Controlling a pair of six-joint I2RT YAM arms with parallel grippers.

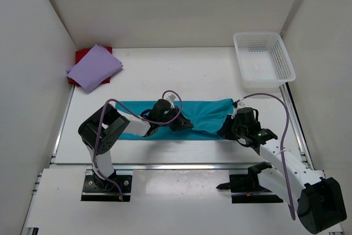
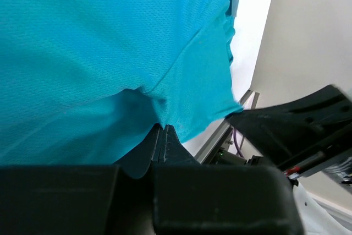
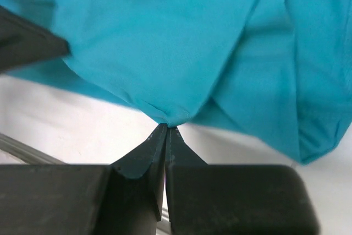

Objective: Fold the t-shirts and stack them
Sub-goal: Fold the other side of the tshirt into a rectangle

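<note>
Top view: the teal t-shirt lies as a band across mid-frame on the worktop (lavender t-shirt folded over the red t-shirt, upper left).

Left wrist: the left fingers are clenched, pinching teal cloth at bottom centre.

Right wrist: the right fingers are clenched, seemingly nipping a fold of it.

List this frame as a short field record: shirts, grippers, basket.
teal t-shirt: long strip lying across mid-table
left gripper: shut on teal t-shirt, near its middle
right gripper: shut on its right end, near edge
lavender t-shirt: folded, atop red t-shirt, far-left corner
white mesh basket: far right, apart from shirts
</note>
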